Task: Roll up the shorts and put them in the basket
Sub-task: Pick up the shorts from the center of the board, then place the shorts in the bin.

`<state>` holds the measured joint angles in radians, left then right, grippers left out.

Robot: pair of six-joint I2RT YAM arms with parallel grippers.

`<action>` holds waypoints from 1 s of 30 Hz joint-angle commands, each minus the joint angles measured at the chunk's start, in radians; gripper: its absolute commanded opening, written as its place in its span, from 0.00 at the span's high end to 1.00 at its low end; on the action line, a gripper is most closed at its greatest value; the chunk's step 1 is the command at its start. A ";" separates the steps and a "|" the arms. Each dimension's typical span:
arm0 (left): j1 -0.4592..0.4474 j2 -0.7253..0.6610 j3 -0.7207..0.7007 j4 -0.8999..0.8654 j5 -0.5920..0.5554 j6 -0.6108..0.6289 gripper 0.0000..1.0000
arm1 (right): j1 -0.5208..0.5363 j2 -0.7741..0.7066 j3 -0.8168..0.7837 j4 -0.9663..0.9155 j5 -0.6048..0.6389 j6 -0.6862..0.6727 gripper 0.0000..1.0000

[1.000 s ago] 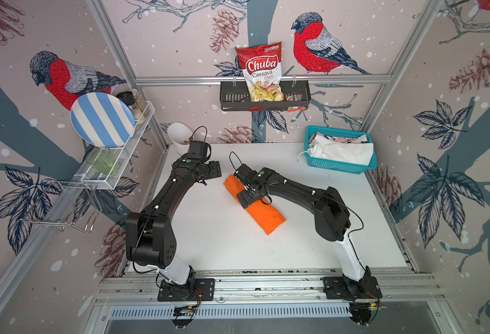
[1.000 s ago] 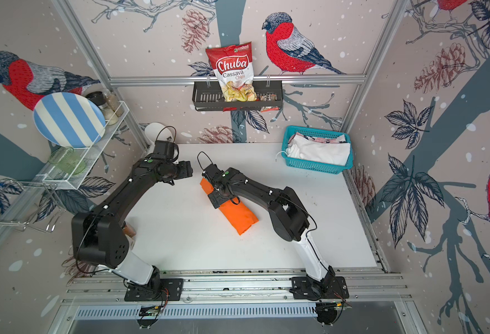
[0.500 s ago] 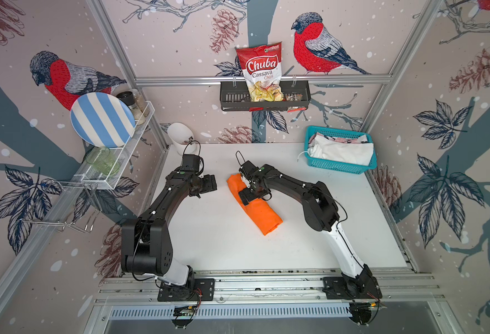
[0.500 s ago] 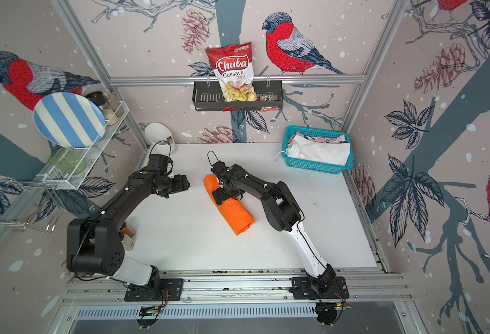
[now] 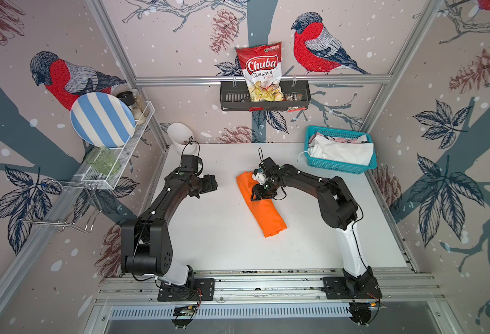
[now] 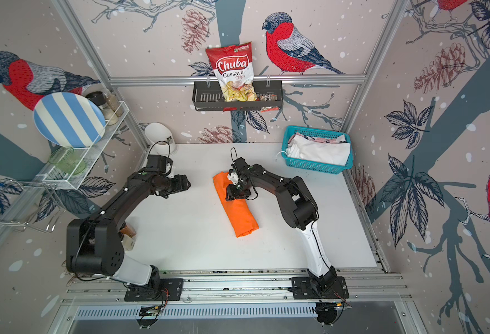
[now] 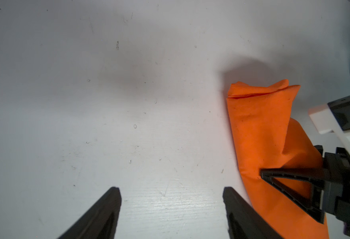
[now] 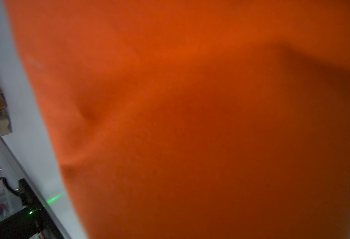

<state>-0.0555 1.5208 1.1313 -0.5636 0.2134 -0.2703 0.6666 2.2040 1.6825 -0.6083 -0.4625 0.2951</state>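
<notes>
Caught the right gripper [image 5: 257, 194] down on the orange shorts [image 5: 267, 214], left of the teal basket [image 5: 336, 168].

Could not tell how wide its jaws stood: saw just one finger [image 7: 289, 172] lying across the cloth in the left wrist view, and only the orange shorts [image 8: 190, 124], blurred, filling the right wrist view. Found the left gripper [image 7: 171, 190] spread wide over bare table [image 7: 128, 103], gripping nothing, farther left of the basket than the shorts and near them without touching. Made out in both top views what the wrist views missed: the shorts [image 6: 242, 214] lying as a long folded strip, well apart from the basket, and white shorts [image 5: 342, 150] heaped inside the basket with pink printed shorts [image 5: 352, 140] behind them.
</notes>
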 commanded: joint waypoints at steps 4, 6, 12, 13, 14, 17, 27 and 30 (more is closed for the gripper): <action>0.006 -0.004 -0.006 0.016 0.021 0.014 0.19 | -0.118 -0.158 -0.123 0.224 -0.182 0.166 0.51; 0.006 -0.004 -0.007 0.018 0.024 0.014 0.19 | -0.174 -0.216 -0.180 0.318 -0.227 0.237 0.53; 0.006 -0.007 -0.008 0.019 0.030 0.016 0.19 | -0.349 -0.344 -0.276 0.562 -0.282 0.488 0.58; 0.006 -0.007 -0.008 0.019 0.032 0.017 0.19 | -0.373 -0.356 -0.275 0.576 -0.271 0.518 0.58; 0.006 -0.007 -0.008 0.019 0.032 0.016 0.19 | -0.402 -0.368 -0.265 0.583 -0.259 0.545 0.58; 0.005 -0.007 -0.008 0.019 0.035 0.016 0.19 | -0.487 -0.384 -0.219 0.594 -0.232 0.616 0.61; 0.006 -0.005 -0.011 0.018 0.041 0.017 0.19 | -0.771 -0.469 -0.129 0.449 0.072 0.863 0.56; 0.006 -0.005 -0.012 0.021 0.047 0.018 0.19 | -0.812 -0.483 -0.118 0.377 0.192 0.939 0.57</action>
<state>-0.0551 1.5204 1.1221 -0.5579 0.2428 -0.2630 -0.1207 1.7359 1.5520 -0.1566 -0.4232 1.1172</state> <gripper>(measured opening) 0.808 0.436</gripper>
